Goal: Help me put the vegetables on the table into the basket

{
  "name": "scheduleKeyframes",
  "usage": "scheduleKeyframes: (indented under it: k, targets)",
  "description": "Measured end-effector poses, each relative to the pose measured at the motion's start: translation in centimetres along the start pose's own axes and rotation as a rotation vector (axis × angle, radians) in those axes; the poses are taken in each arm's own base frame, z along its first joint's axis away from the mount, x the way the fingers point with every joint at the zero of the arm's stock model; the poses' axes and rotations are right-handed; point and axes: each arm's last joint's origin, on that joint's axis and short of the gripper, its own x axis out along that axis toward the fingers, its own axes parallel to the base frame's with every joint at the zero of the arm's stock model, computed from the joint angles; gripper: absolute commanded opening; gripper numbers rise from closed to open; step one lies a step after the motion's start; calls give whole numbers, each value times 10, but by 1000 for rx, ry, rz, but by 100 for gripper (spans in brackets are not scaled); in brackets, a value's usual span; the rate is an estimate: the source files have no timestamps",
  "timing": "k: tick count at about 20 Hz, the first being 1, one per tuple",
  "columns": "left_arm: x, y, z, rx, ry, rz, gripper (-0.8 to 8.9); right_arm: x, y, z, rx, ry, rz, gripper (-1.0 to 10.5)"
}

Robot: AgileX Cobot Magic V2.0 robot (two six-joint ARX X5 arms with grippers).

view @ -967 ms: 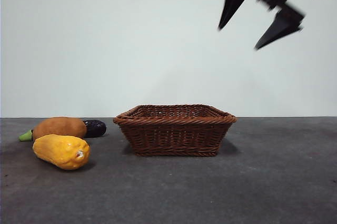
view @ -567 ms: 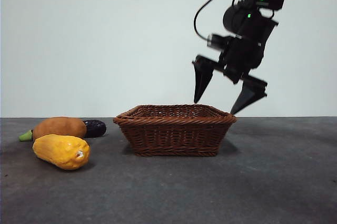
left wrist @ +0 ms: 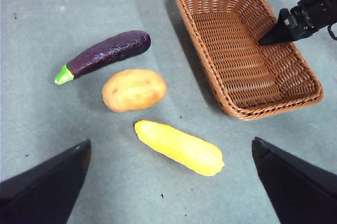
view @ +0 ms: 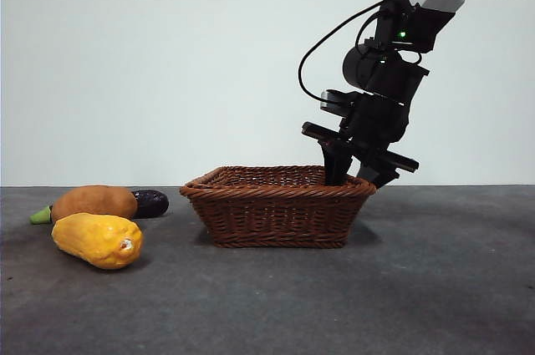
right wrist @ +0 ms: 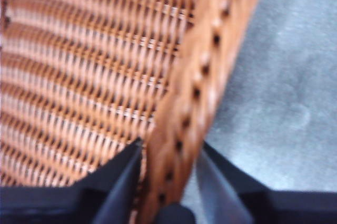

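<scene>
On the desk (view: pixel 435 288), the eggplant (left wrist: pixel 104 52), potato (left wrist: pixel 134 89) and yellow vegetable (left wrist: pixel 179 146) lie at nine o'clock from the basket (view: pixel 277 213), whose rim sits between the right gripper (right wrist: pixel 167 182)'s jaws, while the left gripper (left wrist: pixel 168 182) hangs wide open above the vegetables.

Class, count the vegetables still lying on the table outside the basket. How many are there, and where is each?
3: the eggplant lies farthest from the left gripper, the potato beside it, the yellow vegetable nearest. None shows inside the basket.
</scene>
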Motion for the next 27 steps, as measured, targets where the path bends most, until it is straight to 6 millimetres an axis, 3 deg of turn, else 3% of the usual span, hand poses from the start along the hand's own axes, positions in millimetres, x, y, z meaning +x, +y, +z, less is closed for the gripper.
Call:
scheduleKeyframes:
  k: [1,6,8,10,13,15,18,23,27]
  targets:
    - [1,0,0,-2,4,1,605,0,0,0,-1,-5,2,-19]
    - [10,4,-1,-32,58,2,605,-1,1,1,59,-9,22,-12]
    - [15,6,0,-56,79,2,605,-13,5,3,56,-21,20,-12]
    - [22,9,0,-84,106,3,605,-50,15,7,17,-93,6,-12]
    - [41,14,2,-160,162,0,605,-137,37,7,-68,-274,-2,-12]
    - [62,12,3,-213,213,-19,605,-187,51,-3,-127,-370,-13,-12]
    - [104,3,-1,-270,321,-6,605,-238,61,-20,-178,-460,-28,-12]
    - [156,-3,-17,-423,468,57,605,-283,68,-45,-212,-514,-41,-12]
    - [183,-8,-26,-512,523,115,605,-290,72,-54,-235,-493,9,-12]
